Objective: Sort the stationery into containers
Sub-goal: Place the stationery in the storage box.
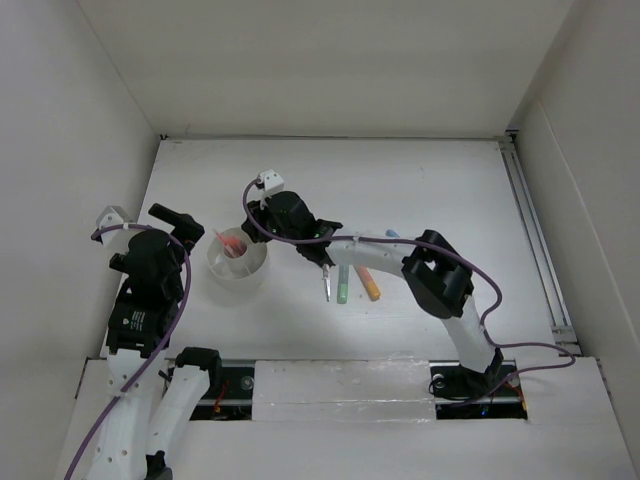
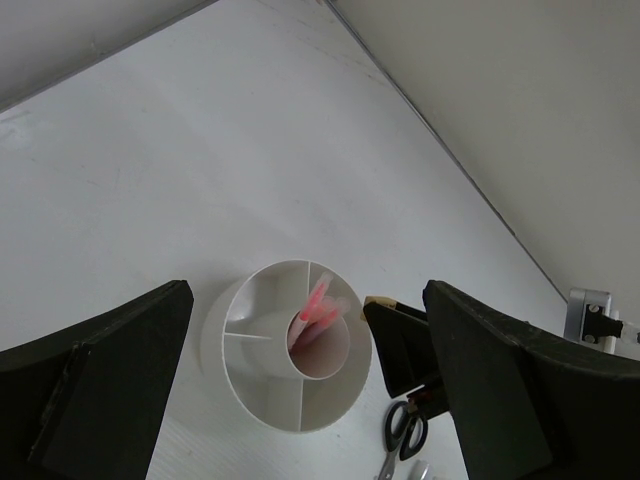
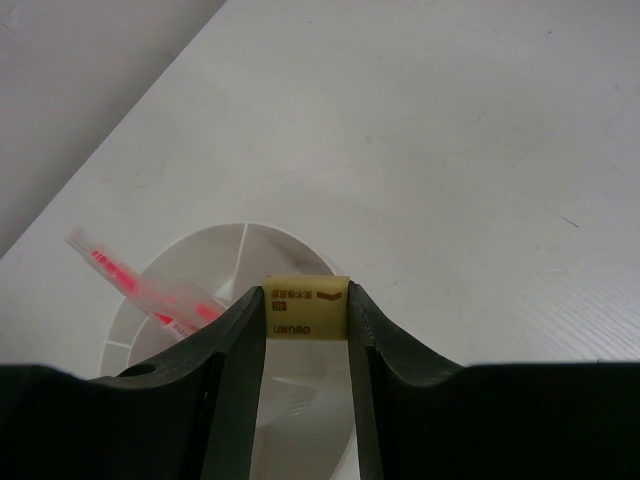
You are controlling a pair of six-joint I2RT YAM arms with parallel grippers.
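The tan eraser [image 3: 306, 310] is pinched between the tips of my right gripper [image 3: 306, 302], which is shut on it just above the back rim of the round white container [image 1: 237, 270]. Thin pink pens [image 2: 318, 305] lean in the container's centre tube [image 2: 325, 350]. In the top view my right gripper [image 1: 258, 222] hangs at the container's back edge. Black-handled scissors [image 1: 326, 281], a green marker [image 1: 343, 284] and an orange marker [image 1: 368, 284] lie on the table to the right. My left gripper [image 1: 178, 224] stands wide open, left of the container and holding nothing.
A blue marker [image 1: 392, 234] peeks out behind the right forearm. White walls close in the table on the left, back and right. A rail [image 1: 535, 240] runs along the right edge. The right arm's purple cable [image 1: 480, 275] loops above the markers.
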